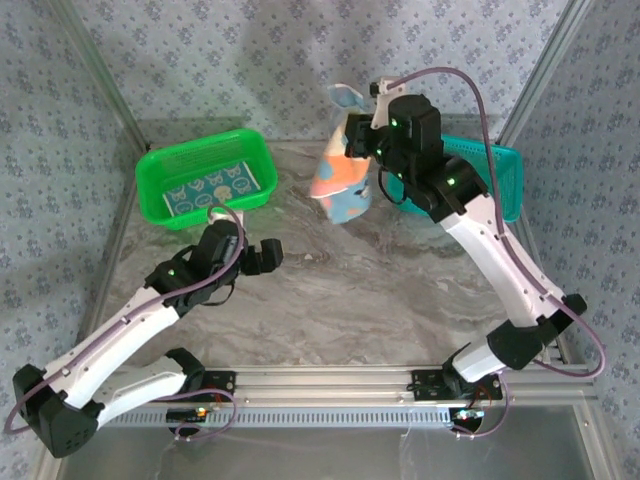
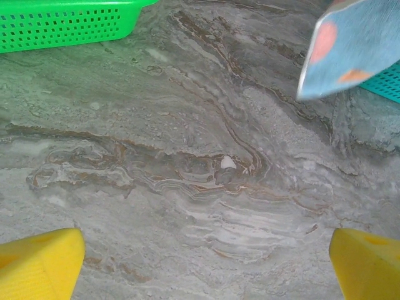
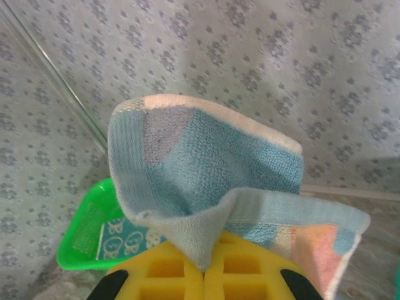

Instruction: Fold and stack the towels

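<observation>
Right end effector [image 1: 355, 140] aloft with towel [image 1: 342, 185]

Towel [image 3: 206, 156] is fuzzy terry, green basket [image 1: 152, 190] perf. plastic, table [image 2: 187, 156] smooth marble-look.

The two arms I'm driving match — white shells on the long links, black housings at the joints, small green lights glowing on them. A mauve cable loops along the left arm [image 1: 120, 335] and the right arm [image 1: 490, 250]. The left fingers [image 2: 37, 265] are plain bright yellow; the right fingers [image 3: 244, 262] show moulded square pockets.
</observation>
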Robot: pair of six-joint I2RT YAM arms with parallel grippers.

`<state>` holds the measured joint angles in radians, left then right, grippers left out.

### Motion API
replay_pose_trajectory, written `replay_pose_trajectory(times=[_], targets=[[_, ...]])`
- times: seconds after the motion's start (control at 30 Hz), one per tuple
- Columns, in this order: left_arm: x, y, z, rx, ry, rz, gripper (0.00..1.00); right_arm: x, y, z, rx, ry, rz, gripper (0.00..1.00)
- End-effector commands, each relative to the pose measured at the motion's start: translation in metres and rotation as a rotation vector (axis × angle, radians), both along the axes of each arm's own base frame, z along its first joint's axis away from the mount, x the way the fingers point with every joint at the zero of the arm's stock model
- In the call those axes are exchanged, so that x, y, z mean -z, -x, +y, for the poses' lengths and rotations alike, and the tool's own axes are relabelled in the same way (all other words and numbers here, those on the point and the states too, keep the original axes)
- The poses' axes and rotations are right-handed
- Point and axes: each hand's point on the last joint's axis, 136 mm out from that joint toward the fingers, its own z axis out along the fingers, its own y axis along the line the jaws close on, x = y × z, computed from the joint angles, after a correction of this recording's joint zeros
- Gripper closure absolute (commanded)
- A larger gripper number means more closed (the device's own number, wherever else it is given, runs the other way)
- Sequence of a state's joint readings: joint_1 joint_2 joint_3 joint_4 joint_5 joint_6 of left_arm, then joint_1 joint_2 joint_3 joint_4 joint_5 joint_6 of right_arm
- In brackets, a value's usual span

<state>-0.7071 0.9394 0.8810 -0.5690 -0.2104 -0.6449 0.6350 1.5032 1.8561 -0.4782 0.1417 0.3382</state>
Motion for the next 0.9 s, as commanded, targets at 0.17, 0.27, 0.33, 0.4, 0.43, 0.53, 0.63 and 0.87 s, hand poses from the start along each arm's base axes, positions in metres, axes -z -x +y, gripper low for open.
replay_pose_trajectory(times=[0.17,0.27,0.33,0.4,0.43,0.53,0.63,0.87], targets=[[-0.005,0.006,0.015,-0.028,0.003,-0.027,0.0,0.114,0.01,0.007,0.001,0.038,0.223,0.98],[0.005,0.006,0.015,-0.029,-0.005,-0.009,0.0,0.185,0.032,-0.006,0.04,0.065,0.367,0.94],[0.013,0.006,0.011,-0.025,-0.005,0.008,0.0,0.231,0.048,-0.017,0.063,0.091,0.457,0.72],[0.024,0.005,0.007,-0.021,0.001,0.035,0.0,0.26,0.063,-0.027,0.075,0.115,0.517,0.6],[0.031,0.004,0.004,-0.018,0.005,0.051,0.0,0.272,0.07,-0.034,0.087,0.132,0.539,0.55],[0.053,0.003,-0.003,-0.014,0.004,0.107,0.01,0.29,0.084,-0.05,0.115,0.158,0.566,0.51],[0.075,0.001,-0.009,-0.011,-0.007,0.155,0.04,0.3,0.091,-0.058,0.11,0.164,0.579,0.51],[0.125,-0.004,-0.017,-0.027,-0.051,0.266,0.28,0.339,0.087,-0.051,0.031,0.203,0.652,0.54]])
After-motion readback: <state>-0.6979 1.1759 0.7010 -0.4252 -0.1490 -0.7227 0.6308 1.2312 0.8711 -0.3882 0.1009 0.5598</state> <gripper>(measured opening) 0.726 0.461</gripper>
